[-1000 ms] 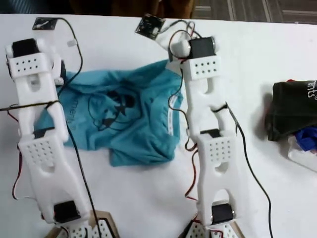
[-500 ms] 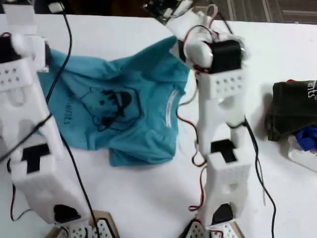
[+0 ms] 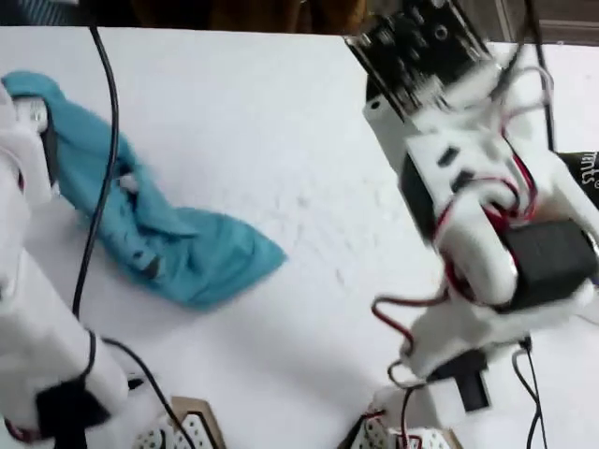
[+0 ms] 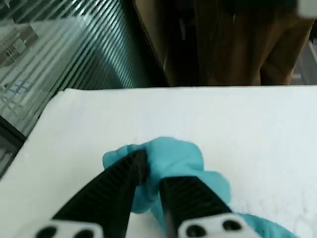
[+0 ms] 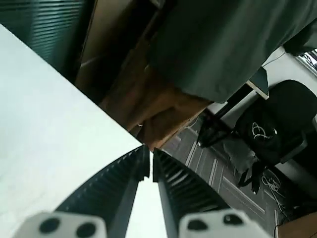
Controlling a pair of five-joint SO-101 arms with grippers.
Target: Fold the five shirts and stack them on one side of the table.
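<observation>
Teal shirt lies bunched in a loose ridge on the left part of the table; one end is lifted, and the left gripper is clamped on that fold; the right gripper hangs high with its jaws together on nothing. I judge this the laying-out step, folding not yet begun; next the cloth needs spreading flat, with a second corner taken. Counted: one teal shirt, one dark garment at the table's right edge, two arms.
</observation>
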